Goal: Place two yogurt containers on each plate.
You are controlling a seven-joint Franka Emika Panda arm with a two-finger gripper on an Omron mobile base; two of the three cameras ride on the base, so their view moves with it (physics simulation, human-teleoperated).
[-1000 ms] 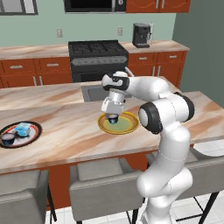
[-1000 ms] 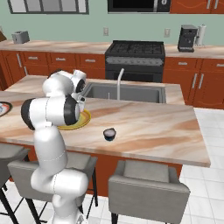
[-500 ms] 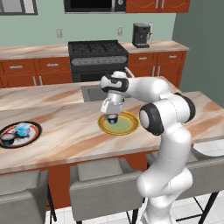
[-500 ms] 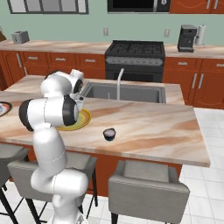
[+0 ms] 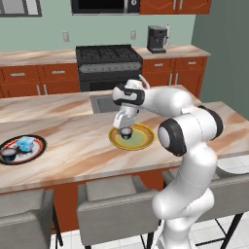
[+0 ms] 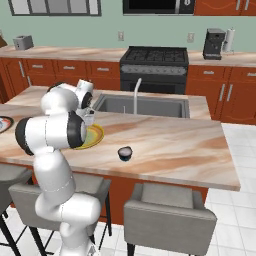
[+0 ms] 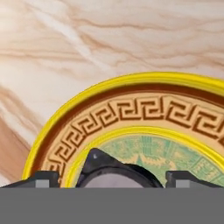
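Over the yellow plate (image 5: 132, 137) the gripper (image 5: 126, 127) stands with jaws apart around a dark yogurt cup (image 5: 126, 133) resting on the plate. Another dark cup (image 6: 125, 153) waits on the counter; one sits on the red-ringed plate (image 5: 22, 149).

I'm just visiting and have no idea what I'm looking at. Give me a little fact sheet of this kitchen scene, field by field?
Setting: marble-look island counter in a kitchen
Yellow plate: holds one dark yogurt cup
Claw: right over that cup, fingers on either side of it; grip not clear
Black and red plate: at the counter's left end, holds a light blue item and a dark cup
Loose cup: alone on the counter, right of the yellow plate
Left to do: the loose cup is on no plate yet
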